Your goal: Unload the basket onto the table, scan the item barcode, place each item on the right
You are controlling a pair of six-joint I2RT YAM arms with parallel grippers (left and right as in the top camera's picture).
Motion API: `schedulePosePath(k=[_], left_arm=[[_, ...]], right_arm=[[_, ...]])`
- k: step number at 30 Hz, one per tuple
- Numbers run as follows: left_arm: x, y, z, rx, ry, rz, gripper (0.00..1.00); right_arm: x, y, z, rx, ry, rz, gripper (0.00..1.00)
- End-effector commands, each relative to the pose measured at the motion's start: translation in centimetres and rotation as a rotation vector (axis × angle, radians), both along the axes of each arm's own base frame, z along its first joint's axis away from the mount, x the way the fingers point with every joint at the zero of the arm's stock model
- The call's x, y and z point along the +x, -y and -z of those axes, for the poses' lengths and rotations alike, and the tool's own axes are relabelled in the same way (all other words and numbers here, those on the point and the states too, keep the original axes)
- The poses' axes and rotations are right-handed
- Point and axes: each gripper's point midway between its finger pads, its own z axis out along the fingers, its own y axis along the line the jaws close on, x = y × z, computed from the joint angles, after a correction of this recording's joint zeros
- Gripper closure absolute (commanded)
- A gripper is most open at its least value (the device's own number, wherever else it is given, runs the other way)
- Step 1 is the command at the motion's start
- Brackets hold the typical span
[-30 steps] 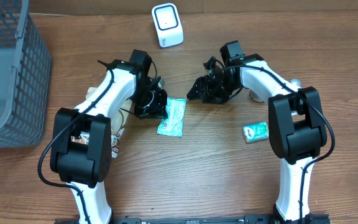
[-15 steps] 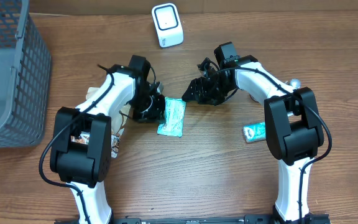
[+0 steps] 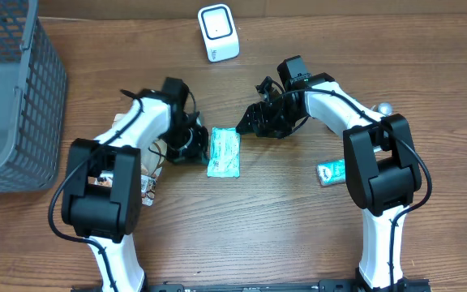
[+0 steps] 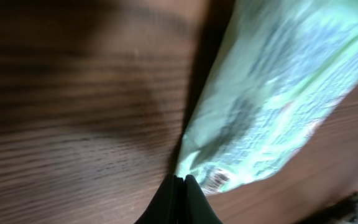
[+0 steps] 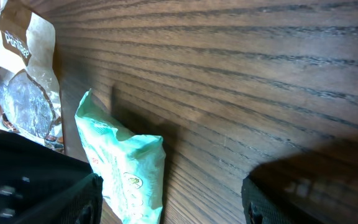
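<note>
The item, a pale green packet, lies flat on the wooden table between my two arms. My left gripper is shut, and its tips sit right at the packet's crinkled lower corner. Whether they pinch the film cannot be told. My right gripper hovers open just beyond the packet's upper right end. In the right wrist view the packet lies close to the left finger of my open right gripper, untouched. The white scanner stands at the back centre.
A grey mesh basket fills the far left. A brown snack bag lies under my left arm, seen also from overhead. A second green packet and a small silver object lie beside the right arm.
My left gripper drew slightly left and the packet turned more upright. My right gripper shifted left toward the packet's upper end, staying open.
</note>
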Motion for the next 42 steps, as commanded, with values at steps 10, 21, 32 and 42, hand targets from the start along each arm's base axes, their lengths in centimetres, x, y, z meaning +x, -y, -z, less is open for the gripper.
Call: schedulePosePath(k=[10,21,32,42], left_arm=[[-0.2,4.3,-1.8,-0.218,0.043,0.127,0.96],[-0.4,3.6,1.3,-0.171,0.076,0.094,0.93],[-1.2,3.5,4.0,-0.172,0.088,0.037,0.92],[1.2,3.4,-0.4,-0.307,0.085,0.002,0.87]], right_arm=[[-0.5,0.1,1.1,-0.019,-0.014,-0.011,0.31],[-0.5,0.1,1.1,-0.020,-0.013,-0.011,0.31],[-0.5,0.1,1.1,-0.019,-0.014,-0.011,0.31],[-0.5,0.1,1.1,-0.020,-0.014,-0.011,0.31]])
